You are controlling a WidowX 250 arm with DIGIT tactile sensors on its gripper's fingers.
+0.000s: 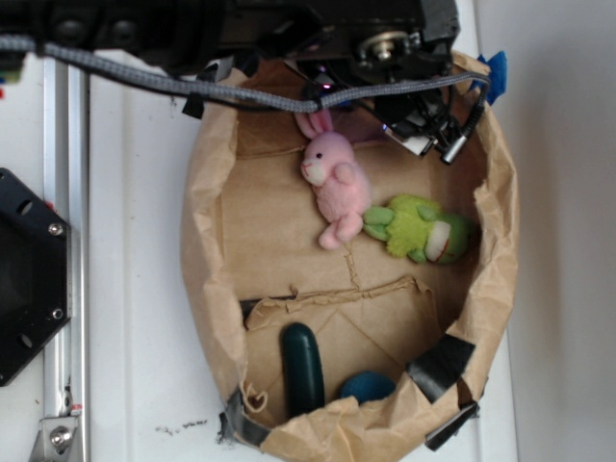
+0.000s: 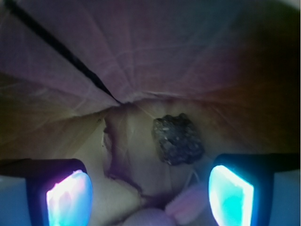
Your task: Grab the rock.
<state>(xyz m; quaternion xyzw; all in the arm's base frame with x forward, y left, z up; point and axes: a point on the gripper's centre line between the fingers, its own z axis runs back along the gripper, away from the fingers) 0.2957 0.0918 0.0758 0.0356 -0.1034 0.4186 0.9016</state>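
The rock (image 2: 178,140), a rough dark brown-grey lump, lies on the brown paper floor near the bag's back wall in the wrist view. It sits ahead of my gripper (image 2: 150,197) and slightly right of its centre line, beyond the fingertips. The gripper is open, and its two glowing pads (image 2: 69,200) stand wide apart with only paper and a bit of pink plush between them. In the exterior view the rock is hidden under my arm (image 1: 385,48), which hangs over the bag's far end.
A brown paper bag (image 1: 207,241) walls everything in. A pink bunny (image 1: 334,183) lies just below the arm, its ear (image 2: 188,205) showing between the fingers. A green plush frog (image 1: 419,229) lies to the right. At the near end are a dark green oblong (image 1: 303,366) and a blue ball (image 1: 366,387).
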